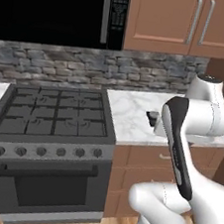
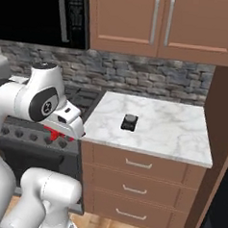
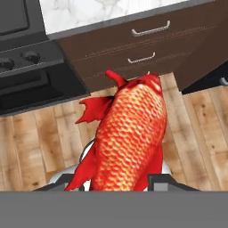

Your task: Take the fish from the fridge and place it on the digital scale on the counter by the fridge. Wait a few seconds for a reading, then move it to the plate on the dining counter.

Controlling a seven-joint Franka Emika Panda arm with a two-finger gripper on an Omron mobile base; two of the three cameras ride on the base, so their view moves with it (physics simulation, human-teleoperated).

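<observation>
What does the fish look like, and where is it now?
The fish is red-orange with shiny scales and spiky red fins. In the hand view its body sits between the two dark fingertips of the gripper, which is shut on it, in the air above the wooden floor, in front of the brown drawers. From the right base view, only red bits peek out under the hand.

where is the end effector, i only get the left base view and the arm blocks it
Observer: the end effector sits low in front of the stove, left of the counter.
Operator: holding anything
Observer: yes, the hand view shows the fish between its fingers.
Operator: scale free
Observer: the digital scale lies bare on the counter, the fish apart from it and off to its left.
</observation>
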